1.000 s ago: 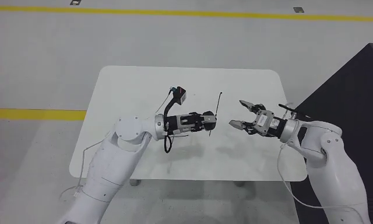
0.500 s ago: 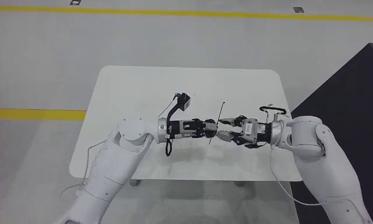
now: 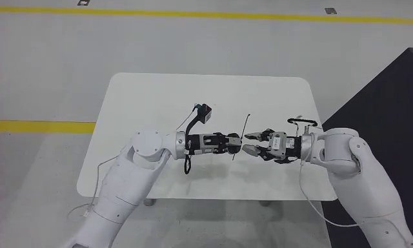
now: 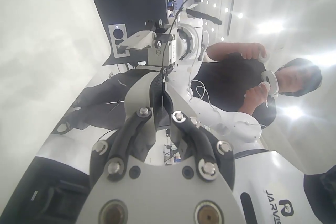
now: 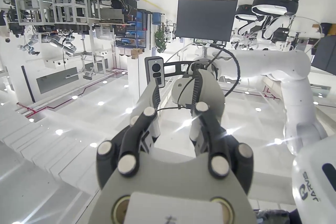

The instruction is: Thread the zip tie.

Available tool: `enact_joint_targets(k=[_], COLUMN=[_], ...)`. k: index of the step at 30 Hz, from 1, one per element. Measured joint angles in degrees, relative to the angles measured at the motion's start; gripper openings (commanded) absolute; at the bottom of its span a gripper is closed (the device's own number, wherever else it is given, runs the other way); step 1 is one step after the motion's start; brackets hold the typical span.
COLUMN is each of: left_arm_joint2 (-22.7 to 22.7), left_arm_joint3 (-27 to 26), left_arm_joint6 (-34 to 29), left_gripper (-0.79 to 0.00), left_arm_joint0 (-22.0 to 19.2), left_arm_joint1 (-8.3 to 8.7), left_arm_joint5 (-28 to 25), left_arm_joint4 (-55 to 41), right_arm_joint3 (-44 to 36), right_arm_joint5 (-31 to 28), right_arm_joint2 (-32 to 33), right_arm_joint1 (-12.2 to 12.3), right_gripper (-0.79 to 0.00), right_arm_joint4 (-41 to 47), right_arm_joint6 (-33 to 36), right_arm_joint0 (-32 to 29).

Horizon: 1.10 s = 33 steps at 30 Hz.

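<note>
Overhead, the left tool (image 3: 235,144) pinches the zip tie (image 3: 244,127) above the bench (image 3: 161,99). The right tool (image 3: 250,145), spread, meets it, having stood well apart a second ago. In the left wrist view, the fingers are pressed on the zip tie (image 4: 162,100). In the right wrist view, the zip tie (image 5: 180,96) hangs between open jaws, so close squarely on its free end before feeding.
</note>
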Motion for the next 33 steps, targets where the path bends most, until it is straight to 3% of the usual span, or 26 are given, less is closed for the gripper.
enact_joint_targets(k=[7, 19, 33], left_arm_joint2=[0.4, 1.2, 2.1], left_arm_joint3=[0.4, 0.5, 0.5], left_arm_joint6=[-0.5, -1.0, -1.0], left_gripper=[-0.785, -0.785, -0.785], left_arm_joint0=[-0.4, -0.6, -0.9], left_arm_joint1=[-0.06, -0.06, -0.06], left_arm_joint5=[-0.2, -0.4, -0.1], left_arm_joint4=[-0.9, -1.0, -0.8], right_arm_joint3=[1.1, 1.2, 0.4], right_arm_joint5=[0.0, -0.1, -0.4], right_arm_joint2=[-1.8, -1.9, -3.0], right_arm_joint1=[0.7, 1.5, 2.0], right_gripper=[-0.551, -0.643, -0.64], right_arm_joint4=[3.3, 1.9, 0.2], right_arm_joint6=[0.2, 1.2, 2.3], right_arm_joint0=[1.2, 1.6, 1.5])
